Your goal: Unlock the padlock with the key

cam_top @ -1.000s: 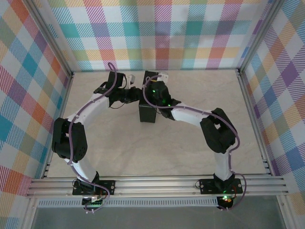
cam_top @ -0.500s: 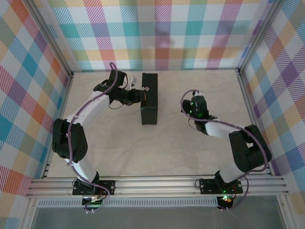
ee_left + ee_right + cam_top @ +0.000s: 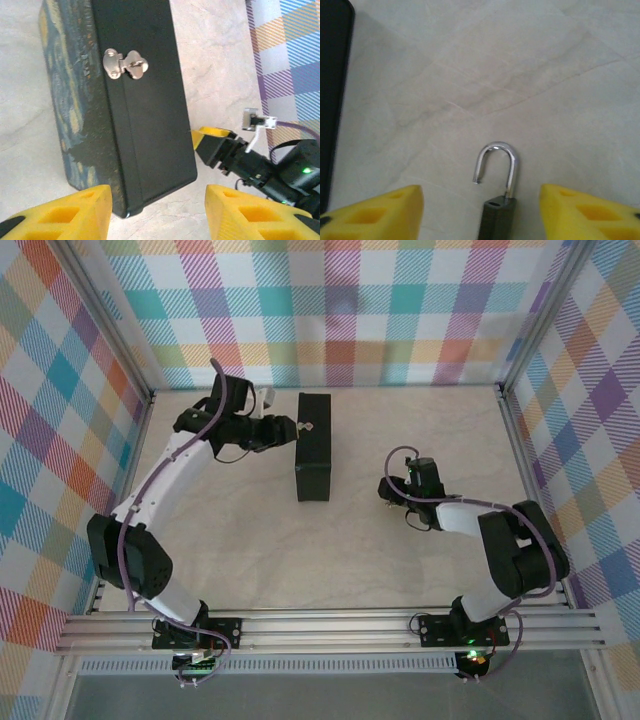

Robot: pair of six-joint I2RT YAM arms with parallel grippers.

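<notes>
Over on the left, our left gripper [image 3: 157,210] is hovering wide open beside the black box [image 3: 145,115], holding nothing. To the right, our right gripper [image 3: 389,490] is gaping around the padlock [image 3: 496,215] lying on the table [image 3: 520,75], its shackle [image 3: 495,149] popped. We're guessing the unlocking's done, though we're not spotting the key. Next we're probably moving our right gripper back to the box.

R gripper [image 3: 386,491] off box [image 3: 313,455], now low over padlock [image 3: 496,218] (shackle open)

Between the right yellow jaws, a dark-bodied, silver-shackled padlock [image 3: 497,215] on the pale marbled bench [image 3: 520,75]. Beyond the left jaws, a black box [image 3: 145,125], lid swirled blue and yellow.
</notes>
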